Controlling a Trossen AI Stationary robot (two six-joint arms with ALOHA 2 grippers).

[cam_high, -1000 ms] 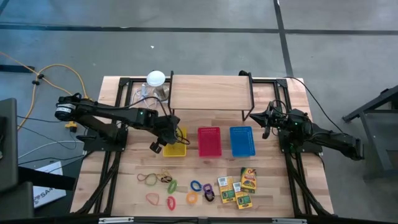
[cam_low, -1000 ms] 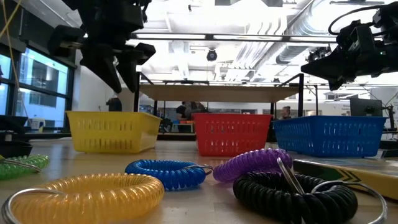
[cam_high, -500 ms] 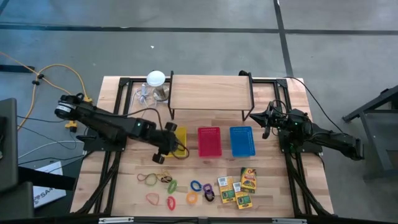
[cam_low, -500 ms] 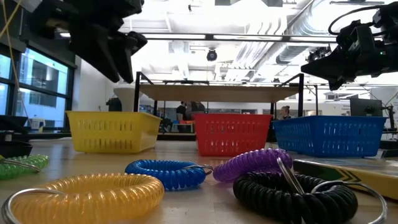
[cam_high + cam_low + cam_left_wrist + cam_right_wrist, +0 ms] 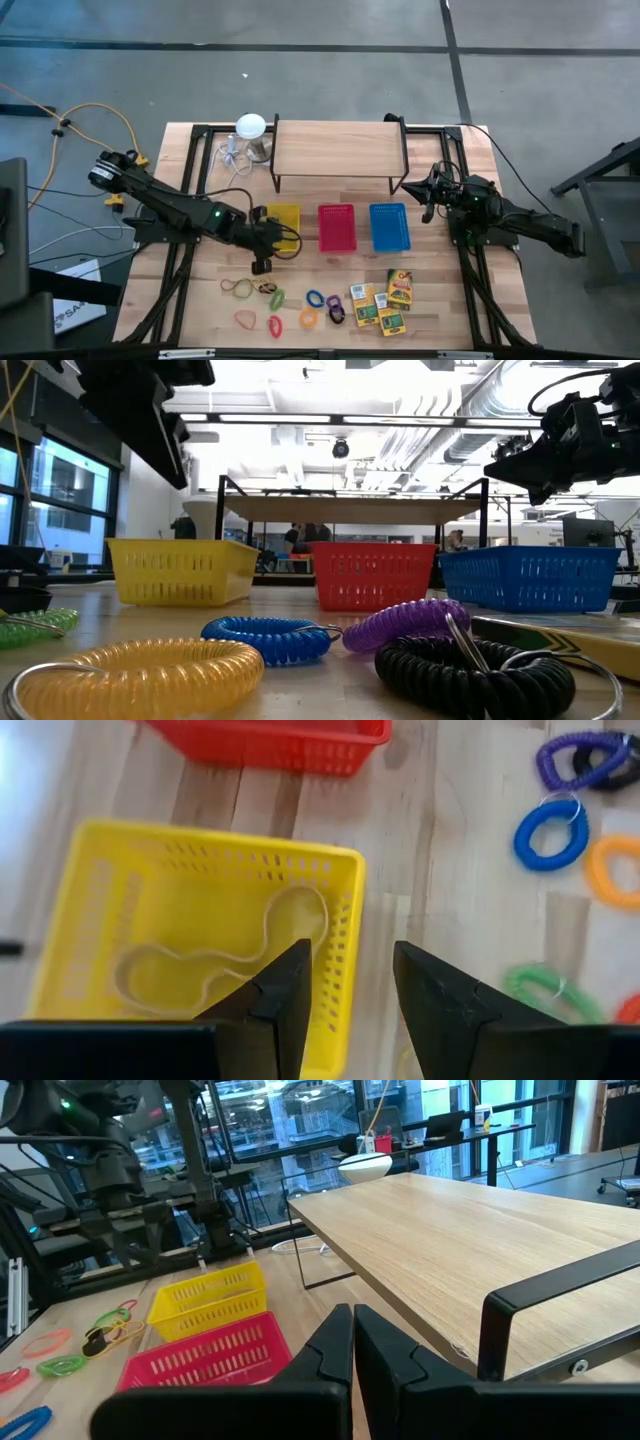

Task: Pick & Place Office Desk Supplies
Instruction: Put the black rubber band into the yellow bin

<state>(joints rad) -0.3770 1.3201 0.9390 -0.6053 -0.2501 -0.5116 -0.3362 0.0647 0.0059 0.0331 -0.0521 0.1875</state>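
My left gripper [image 5: 262, 264] hangs open and empty over the near edge of the yellow basket [image 5: 283, 222]. In the left wrist view its fingers [image 5: 290, 988] stand above the basket's near wall, and a pale rubber band [image 5: 225, 963] lies on the basket floor. Loose rubber bands [image 5: 240, 288], coiled rings [image 5: 315, 300] and yellow-and-green card boxes [image 5: 382, 299] lie on the table near its near edge. My right gripper [image 5: 428, 196] waits shut beside the blue basket [image 5: 389, 226], at the shelf's right leg.
A red basket [image 5: 337, 227] stands between the yellow and blue ones. Behind them is a low wooden shelf [image 5: 338, 150] on a black frame. A white round-topped object [image 5: 250, 126] with a cable sits at the far left. Coiled rings [image 5: 265, 638] fill the low view's foreground.
My left gripper has drawn back from above the yellow basket toward the table's near edge. In the low view it has slid up and left out of most of the picture. The right arm has kept still.
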